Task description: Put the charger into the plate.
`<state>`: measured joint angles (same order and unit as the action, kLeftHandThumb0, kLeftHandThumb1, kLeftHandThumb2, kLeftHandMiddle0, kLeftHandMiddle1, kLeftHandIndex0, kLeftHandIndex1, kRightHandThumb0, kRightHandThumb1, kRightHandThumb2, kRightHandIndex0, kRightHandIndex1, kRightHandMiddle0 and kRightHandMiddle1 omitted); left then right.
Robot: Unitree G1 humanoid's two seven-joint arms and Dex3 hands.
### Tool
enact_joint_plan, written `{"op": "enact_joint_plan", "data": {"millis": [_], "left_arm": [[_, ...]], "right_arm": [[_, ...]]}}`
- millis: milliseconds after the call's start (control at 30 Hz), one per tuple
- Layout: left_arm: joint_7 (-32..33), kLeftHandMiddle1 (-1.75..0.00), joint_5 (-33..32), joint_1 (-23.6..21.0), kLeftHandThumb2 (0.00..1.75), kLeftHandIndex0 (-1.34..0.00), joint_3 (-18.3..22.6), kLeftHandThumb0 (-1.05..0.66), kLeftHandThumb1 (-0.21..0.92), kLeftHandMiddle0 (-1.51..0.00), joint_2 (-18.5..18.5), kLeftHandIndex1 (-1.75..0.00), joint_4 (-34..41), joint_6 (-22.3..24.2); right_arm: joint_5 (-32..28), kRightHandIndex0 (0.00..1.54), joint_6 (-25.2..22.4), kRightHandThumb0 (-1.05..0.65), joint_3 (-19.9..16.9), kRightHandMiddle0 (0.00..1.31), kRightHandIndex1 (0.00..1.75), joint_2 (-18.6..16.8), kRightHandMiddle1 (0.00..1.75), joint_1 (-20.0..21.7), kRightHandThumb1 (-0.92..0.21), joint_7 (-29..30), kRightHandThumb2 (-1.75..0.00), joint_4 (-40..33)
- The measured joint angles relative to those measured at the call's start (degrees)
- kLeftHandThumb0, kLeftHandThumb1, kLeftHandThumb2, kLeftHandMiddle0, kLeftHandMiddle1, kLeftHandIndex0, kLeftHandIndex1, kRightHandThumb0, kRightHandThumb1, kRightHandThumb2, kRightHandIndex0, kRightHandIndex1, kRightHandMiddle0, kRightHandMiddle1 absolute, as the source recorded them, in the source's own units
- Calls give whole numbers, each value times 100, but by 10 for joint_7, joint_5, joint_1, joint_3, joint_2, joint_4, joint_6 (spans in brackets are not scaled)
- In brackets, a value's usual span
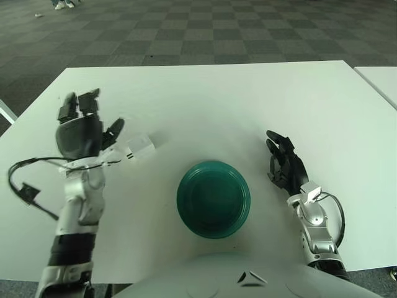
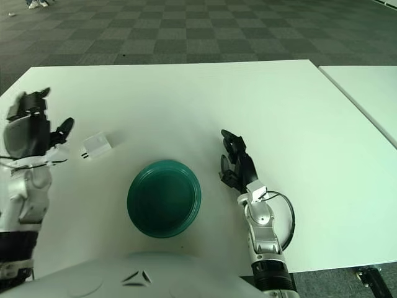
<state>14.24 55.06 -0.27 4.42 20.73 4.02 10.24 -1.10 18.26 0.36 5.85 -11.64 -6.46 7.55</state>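
A small white charger [image 1: 141, 148] lies on the white table [image 1: 223, 99], up and to the left of a dark green plate [image 1: 213, 198]. My left hand [image 1: 84, 127] is raised just left of the charger, fingers spread, holding nothing. The right hand [image 1: 284, 162] shows to the right of the plate with its fingers relaxed and nothing in them.
A second white table [image 1: 381, 81] stands at the right edge. Beyond the table's far edge is grey checkered floor [image 1: 205, 31]. A black cable [image 1: 28, 186] loops off my left forearm.
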Motion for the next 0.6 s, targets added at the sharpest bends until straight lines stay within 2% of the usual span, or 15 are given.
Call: {"op": "enact_joint_plan", "data": {"millis": [100,233,433,600], "left_arm": [[-31,-1,5,-26,74,0,-23,-105,92,-19,10,-71,-34,19],[-43,0,4,-57,75,0,-46,-105,92,-18,33,-73,-84,20],[-47,0,-12,-86,75,0,-68,-105,92,-18,64,-77,-155,4],[-66,-1,-55,-93,74,0,-78,-105,92,-18,74,-77,-193,-16]], "right_arm": [[-1,21,-3,-79,0,0,1,0,57,0,-92,0,-75,-1],[-1,21,-12,-80,0,0,1,0,57,-1,-92,0,-75,-8],[-1,20,-26,-78,0,0,0,0,57,-9,-92,0,-77,-25],[-1,19,-29,-75,-1,0,0,0,56,-12,-92,0,-79,-29]]}}
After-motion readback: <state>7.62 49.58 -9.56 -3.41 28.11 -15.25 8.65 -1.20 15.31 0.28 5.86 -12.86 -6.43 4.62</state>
